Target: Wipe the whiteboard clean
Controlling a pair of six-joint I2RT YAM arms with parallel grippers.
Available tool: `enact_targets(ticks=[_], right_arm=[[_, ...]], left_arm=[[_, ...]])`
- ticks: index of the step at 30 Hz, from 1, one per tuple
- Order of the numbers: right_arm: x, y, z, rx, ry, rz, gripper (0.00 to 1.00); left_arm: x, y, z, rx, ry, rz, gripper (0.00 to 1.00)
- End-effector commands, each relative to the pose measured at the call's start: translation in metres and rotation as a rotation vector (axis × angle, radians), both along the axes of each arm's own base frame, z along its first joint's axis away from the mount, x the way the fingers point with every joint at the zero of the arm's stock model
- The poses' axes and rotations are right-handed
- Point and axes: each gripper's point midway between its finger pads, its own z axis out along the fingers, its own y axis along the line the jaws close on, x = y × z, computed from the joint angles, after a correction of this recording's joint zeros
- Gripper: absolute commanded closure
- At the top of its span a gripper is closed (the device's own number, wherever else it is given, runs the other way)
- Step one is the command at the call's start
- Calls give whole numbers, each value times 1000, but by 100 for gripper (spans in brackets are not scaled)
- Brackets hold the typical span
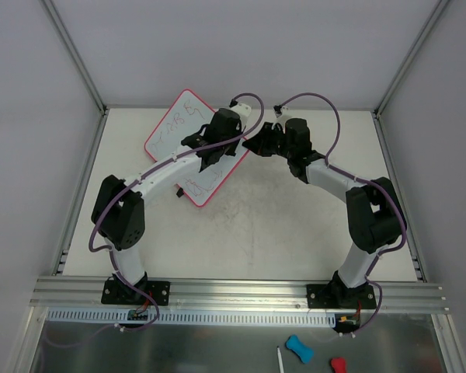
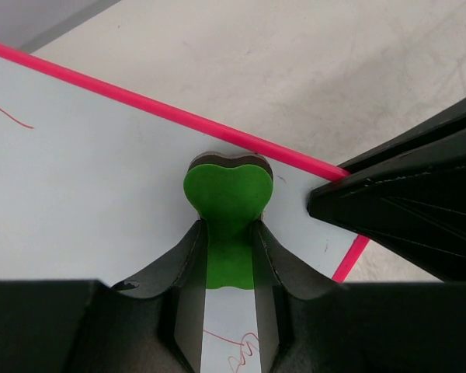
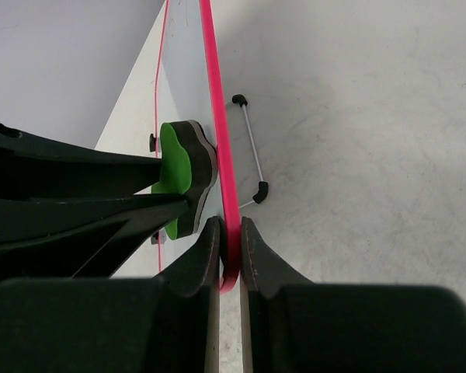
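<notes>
We see the whiteboard [image 1: 175,132] held skewed like a diamond in the upper left-centre of the top view, above the pale table [image 1: 279,225]. Its pink-red rim runs all round, and thin scribbles mark its face near the upper edge and the lower corner. The left gripper [image 2: 229,233] is clenched on a green eraser [image 2: 227,190], with both black fingers pinching its narrow waist. The eraser has a green top and a dark layer beneath; in the left wrist view it sits at the centre of the frame over the white face, just short of the rim. We cannot tell whether the dark layer touches the board. The right gripper [image 3: 231,233] is clamped on the board's rim near a corner; in the right wrist view the pink edge runs up from between its fingers at bottom centre. A thin wire piece [image 3: 252,148] with black ends shows just right of that rim. At the bottom of the top view, a blue bone-shaped block [image 1: 299,348] and a white pen [image 1: 280,361] lie on a metal shelf.
</notes>
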Motion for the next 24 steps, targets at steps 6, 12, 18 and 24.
enact_targets(ticks=[6,12,18,24], right_arm=[[-42,43,10,12,-36,201,100],[-42,43,11,12,-40,201,100],[-41,43,12,12,-40,201,100],[-42,43,11,12,-38,203,100]], left_arm=[[-15,-27,-26,40,26,-113,100],[-23,-30,-24,20,28,-155,100],[-31,-31,-17,-12,19,-184,100],[-31,-30,-14,-32,15,-180,100]])
